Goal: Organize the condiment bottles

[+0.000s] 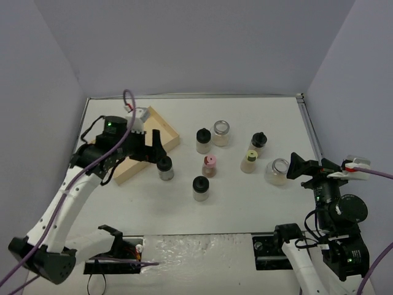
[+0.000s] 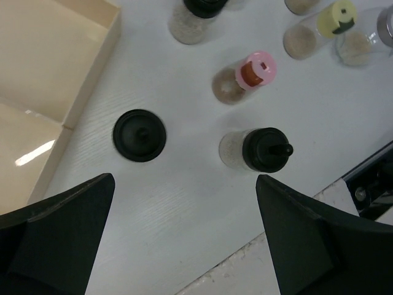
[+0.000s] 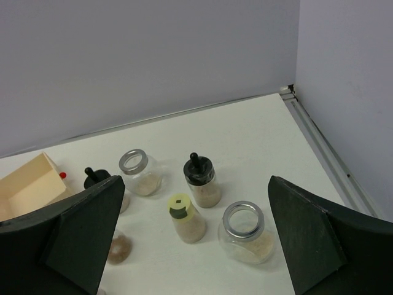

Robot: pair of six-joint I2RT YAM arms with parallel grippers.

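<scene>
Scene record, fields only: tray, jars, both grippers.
tray: pale wooden divided tray, left side, no jar visible inside
black-capped clear jars: four, on white table
pink-capped jar: one, mid-table
yellow-green-capped jar: one, right of pink
silver-rimmed wide jars: two, on table
left gripper: open, empty, by black-capped jar beside tray
right gripper: open, empty, table's right side

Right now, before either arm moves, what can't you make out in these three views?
Top view: the left arm covers much of the wooden tray; its compartments and contents are hidden.
Left wrist view: the top edge cuts off a black-capped bottle; the right edge cuts a silver-lidded jar.
Right wrist view: the near finger hides most of one bottle; its cap colour is unknown.
</scene>
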